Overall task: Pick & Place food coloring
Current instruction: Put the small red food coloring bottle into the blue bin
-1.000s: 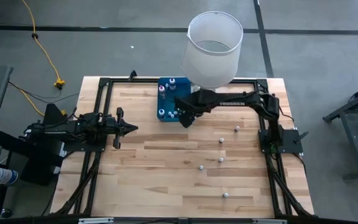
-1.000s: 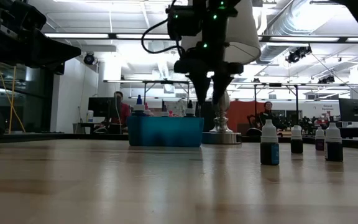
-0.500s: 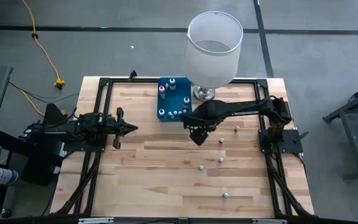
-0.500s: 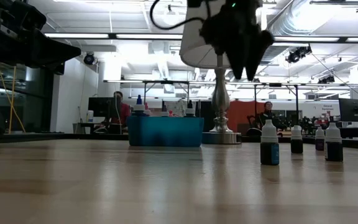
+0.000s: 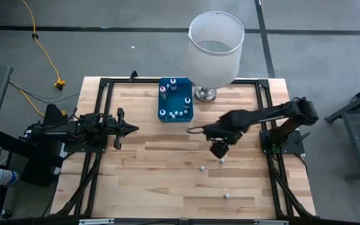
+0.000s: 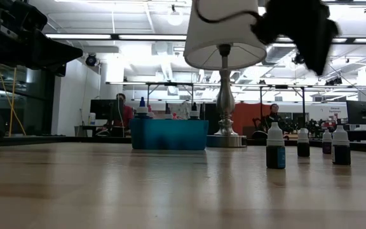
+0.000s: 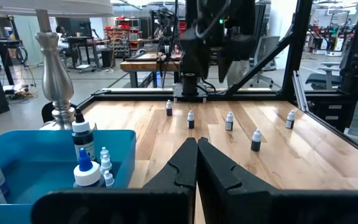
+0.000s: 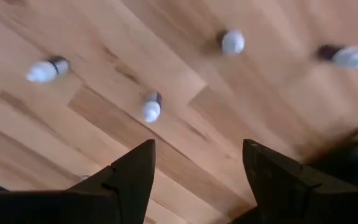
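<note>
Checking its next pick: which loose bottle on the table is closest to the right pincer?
The bottle right beside the right pincer in the overhead view; every other loose one stands clearly farther off.

One camera hangs high up and looks straight down on the whole surface and both arms. One sits low at the surface edge and looks level across it into the room. The left wrist camera looks forward past the left tool toward the far side, where the bottles stand. The right wrist camera looks down, close, past the right tool at bottles below. The high and low views share the blue tray.
</note>
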Robot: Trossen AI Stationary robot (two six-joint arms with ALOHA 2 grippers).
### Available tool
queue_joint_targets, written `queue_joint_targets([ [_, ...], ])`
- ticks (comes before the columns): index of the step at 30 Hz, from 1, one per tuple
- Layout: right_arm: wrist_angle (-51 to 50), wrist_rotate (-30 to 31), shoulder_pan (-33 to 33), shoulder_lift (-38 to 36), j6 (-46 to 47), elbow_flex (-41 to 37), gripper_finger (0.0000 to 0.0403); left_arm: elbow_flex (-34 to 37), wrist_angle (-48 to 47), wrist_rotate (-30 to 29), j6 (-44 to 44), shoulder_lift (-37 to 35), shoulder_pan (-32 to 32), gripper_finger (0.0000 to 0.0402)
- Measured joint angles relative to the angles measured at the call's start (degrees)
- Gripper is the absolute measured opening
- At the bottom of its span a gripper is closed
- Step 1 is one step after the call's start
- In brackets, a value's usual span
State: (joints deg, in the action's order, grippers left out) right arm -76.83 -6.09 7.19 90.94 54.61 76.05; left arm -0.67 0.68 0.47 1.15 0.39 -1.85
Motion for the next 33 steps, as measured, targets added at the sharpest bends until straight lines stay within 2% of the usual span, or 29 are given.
queue_joint_targets([
  [4, 11.4, -1.8, 2.5, -7.7, 4.4, -12.1, 0.0228, 0.0, 0.0, 0.0, 0.0, 0.0, 0.0, 0.0],
  [7, 14.6, -1.8, 4.2, -12.9, 4.3, -18.4, 0.0229, 0.0, 0.0, 0.0, 0.0, 0.0, 0.0, 0.0],
  [12, 14.2, 2.2, 5.7, -20.7, -3.4, -25.1, 0.0227, 0.0, 0.0, 0.0, 0.0, 0.0, 0.0, 0.0],
  [18, 12.5, 9.0, 6.0, -27.2, -18.8, -30.3, 0.0225, 0.0, 0.0, 0.0, 0.0, 0.0, 0.0, 0.0],
  [21, 12.1, 11.4, 4.8, -29.8, -24.8, -32.9, 0.0223, 0.0, 0.0, 0.0, 0.0, 0.0, 0.0, 0.0],
  [26, 12.5, 12.1, 0.5, -32.2, -31.1, -37.0, 0.0223, 0.0, 0.0, 0.0, 0.0, 0.0, 0.0, 0.0],
  [33, 13.4, 9.3, -7.3, -32.5, -31.8, -37.8, 0.022, 0.0, 0.0, 0.0, 0.0, 0.0, 0.0, 0.0],
])
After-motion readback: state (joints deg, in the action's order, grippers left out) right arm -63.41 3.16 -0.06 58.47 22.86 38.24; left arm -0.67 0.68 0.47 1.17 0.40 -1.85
